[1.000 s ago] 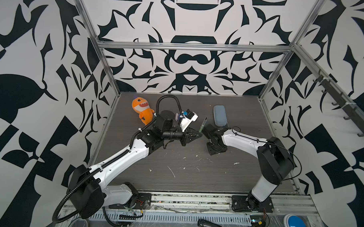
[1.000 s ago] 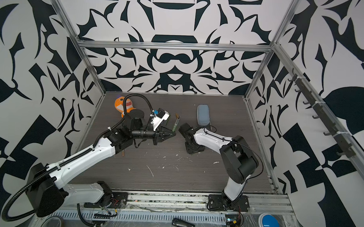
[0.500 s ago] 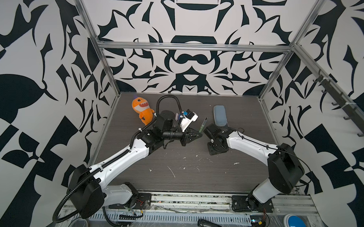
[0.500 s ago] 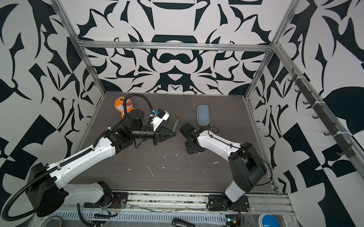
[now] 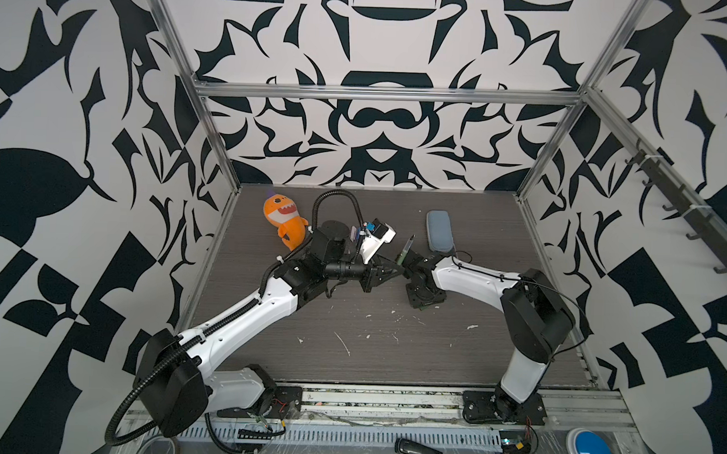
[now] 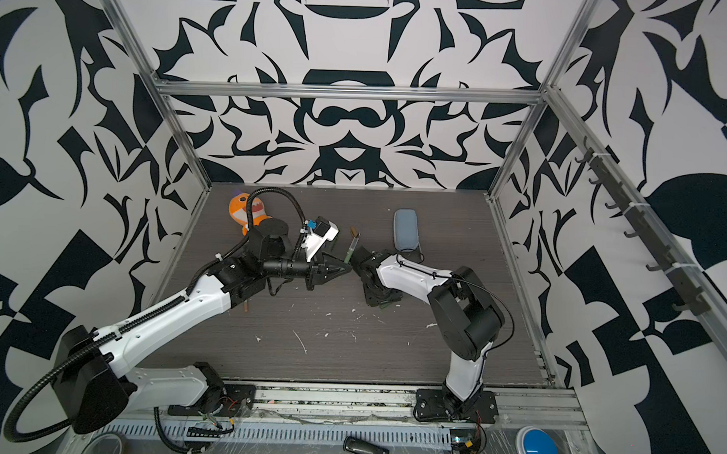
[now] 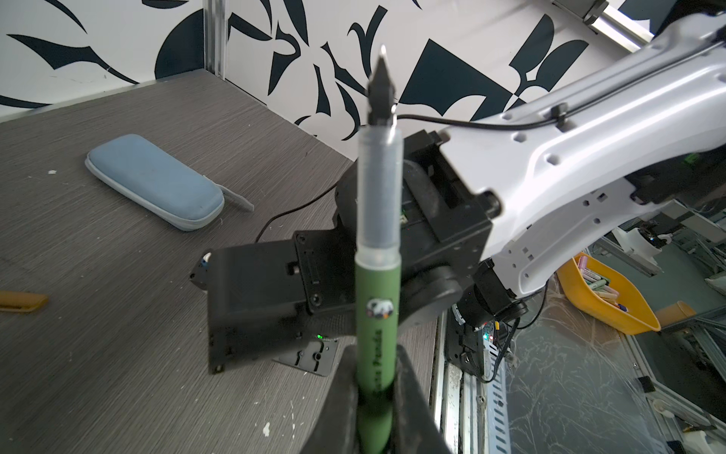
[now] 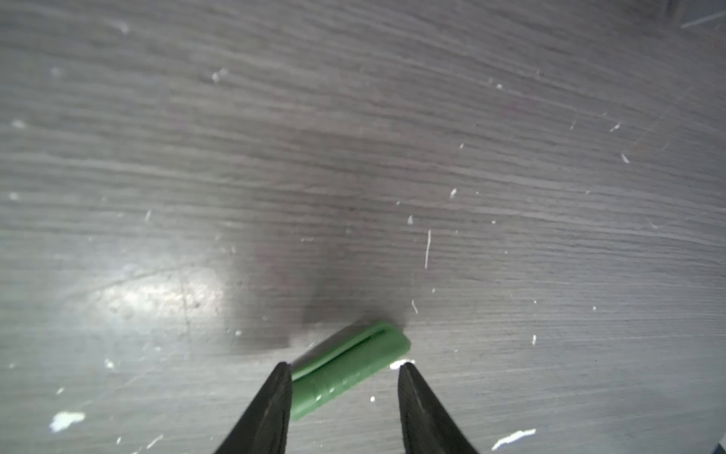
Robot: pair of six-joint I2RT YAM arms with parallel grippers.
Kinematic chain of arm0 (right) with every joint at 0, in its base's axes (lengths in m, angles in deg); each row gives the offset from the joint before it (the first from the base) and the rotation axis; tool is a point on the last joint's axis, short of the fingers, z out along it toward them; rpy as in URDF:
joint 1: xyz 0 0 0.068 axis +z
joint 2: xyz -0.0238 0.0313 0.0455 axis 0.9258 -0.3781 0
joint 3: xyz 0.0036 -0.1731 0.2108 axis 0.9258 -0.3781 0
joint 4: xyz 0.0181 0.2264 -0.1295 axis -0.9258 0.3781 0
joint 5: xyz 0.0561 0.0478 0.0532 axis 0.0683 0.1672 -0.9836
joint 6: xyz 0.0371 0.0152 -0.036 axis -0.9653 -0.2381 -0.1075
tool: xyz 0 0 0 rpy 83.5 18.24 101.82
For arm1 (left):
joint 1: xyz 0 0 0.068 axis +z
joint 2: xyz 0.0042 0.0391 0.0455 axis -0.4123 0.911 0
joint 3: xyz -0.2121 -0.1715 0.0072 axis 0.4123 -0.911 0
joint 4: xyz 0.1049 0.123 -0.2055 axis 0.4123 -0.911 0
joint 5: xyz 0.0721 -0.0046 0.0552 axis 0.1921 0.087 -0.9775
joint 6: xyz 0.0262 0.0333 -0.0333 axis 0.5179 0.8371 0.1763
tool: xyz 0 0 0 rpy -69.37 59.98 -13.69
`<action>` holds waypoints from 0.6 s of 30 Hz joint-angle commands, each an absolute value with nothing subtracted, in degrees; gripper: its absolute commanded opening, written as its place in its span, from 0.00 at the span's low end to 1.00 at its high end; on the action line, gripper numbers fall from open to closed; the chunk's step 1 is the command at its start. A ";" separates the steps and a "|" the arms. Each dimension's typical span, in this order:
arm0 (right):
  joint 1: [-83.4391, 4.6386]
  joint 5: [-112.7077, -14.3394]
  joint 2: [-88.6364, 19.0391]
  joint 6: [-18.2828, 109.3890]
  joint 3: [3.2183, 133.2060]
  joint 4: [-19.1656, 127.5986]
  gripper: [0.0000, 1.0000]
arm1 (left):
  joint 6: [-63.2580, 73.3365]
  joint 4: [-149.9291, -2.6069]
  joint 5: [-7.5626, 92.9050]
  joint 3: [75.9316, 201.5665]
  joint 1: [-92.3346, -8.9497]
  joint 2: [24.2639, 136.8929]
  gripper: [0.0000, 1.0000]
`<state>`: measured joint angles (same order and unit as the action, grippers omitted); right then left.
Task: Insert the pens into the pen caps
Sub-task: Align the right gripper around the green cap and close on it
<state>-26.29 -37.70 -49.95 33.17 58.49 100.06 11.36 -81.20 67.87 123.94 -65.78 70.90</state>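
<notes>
Within left gripper (image 7: 375,367), green pen (image 7: 378,291), tip outward

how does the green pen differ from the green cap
The green pen is long and thin; the green cap is short and stubby. The pen is held up in the left gripper; the cap lies on the table between the right gripper's open jaws. Both are green.

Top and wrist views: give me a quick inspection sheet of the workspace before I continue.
Surface: grey wood-grain table, scattered white flecks.
Job's things: green pen uncapped, held; green cap lying on table.
Clutter: pale blue case, orange plush toy.
Grippers: left gripper shut on green pen; right gripper open, straddling green cap.
Cables: black cable along right arm; black hose looped over left arm.
Surroundings: patterned walls, aluminium frame.
</notes>
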 commanded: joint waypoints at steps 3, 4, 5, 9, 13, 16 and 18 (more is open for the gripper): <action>-23.35 -34.41 -48.77 31.45 59.99 104.95 0.48 | 11.28 -81.38 69.34 125.38 -65.97 72.88 0.03; -23.15 -34.46 -48.93 31.31 59.88 105.14 0.48 | 11.27 -81.37 69.34 125.46 -66.01 72.88 0.03; -23.05 -34.49 -48.95 31.18 59.61 105.10 0.48 | 11.27 -81.39 69.40 125.44 -65.94 72.92 0.03; -23.12 -34.44 -48.60 30.91 58.92 104.02 0.48 | 11.28 -81.32 69.38 125.30 -65.96 72.81 0.03; -23.11 -33.76 -49.17 30.52 60.14 103.48 0.48 | 11.27 -81.28 69.34 125.33 -65.97 72.88 0.03; -23.13 -33.24 -49.76 30.13 60.55 102.60 0.48 | 11.28 -81.19 69.30 125.14 -65.96 72.60 0.03; -23.21 -32.42 -50.55 29.81 60.65 102.37 0.48 | 11.27 -81.11 69.16 125.03 -66.02 72.48 0.03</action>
<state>-23.07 -34.93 -50.15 31.29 58.68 102.20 11.32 -81.59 68.26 124.02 -65.80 72.83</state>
